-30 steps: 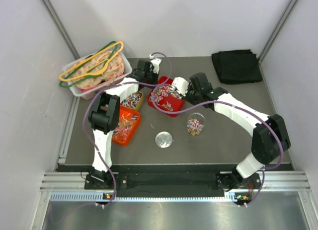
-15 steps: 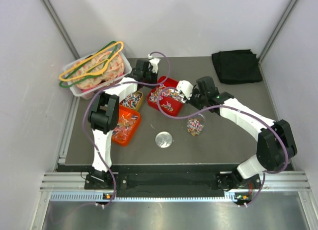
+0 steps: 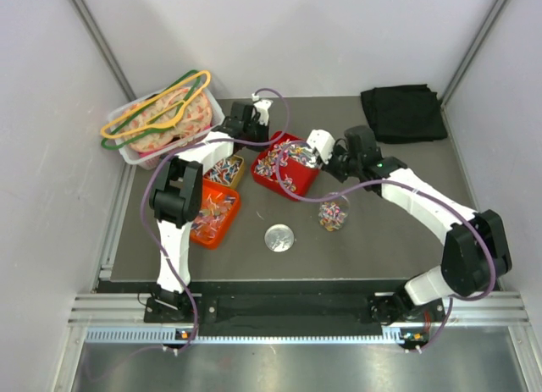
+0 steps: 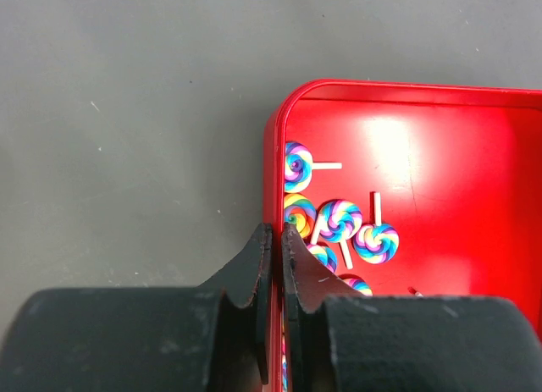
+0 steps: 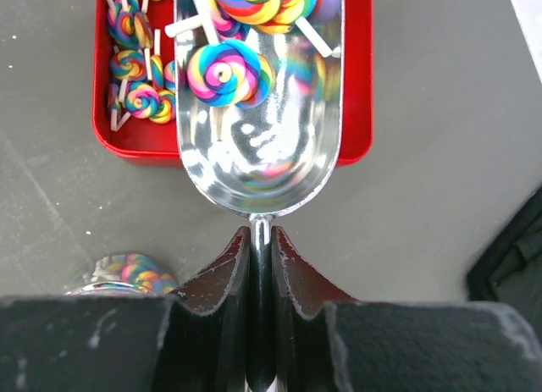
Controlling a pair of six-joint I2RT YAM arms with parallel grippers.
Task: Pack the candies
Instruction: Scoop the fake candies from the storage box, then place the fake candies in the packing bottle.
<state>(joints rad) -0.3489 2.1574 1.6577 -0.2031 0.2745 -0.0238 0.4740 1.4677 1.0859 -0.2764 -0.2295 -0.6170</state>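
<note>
My right gripper [image 5: 261, 233] is squeezed tight on the handle of a shiny scoop [image 5: 262, 168]. Some candies [image 5: 229, 73] lie in it, over the red tray [image 5: 357, 87] on the back half of the bench. My left gripper [image 4: 277, 233] pinches that tray's rim.

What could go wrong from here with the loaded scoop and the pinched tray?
1. The right pincer grips the metal scoop only by its thin handle; it could twist and shed lollipop candies before reaching the jar.
2. The jar looks small beside the scoop, so a pour may scatter candies on the table.
3. The left pincer is shut on the red tray's rim; any arm motion may drag or tip it.
</note>
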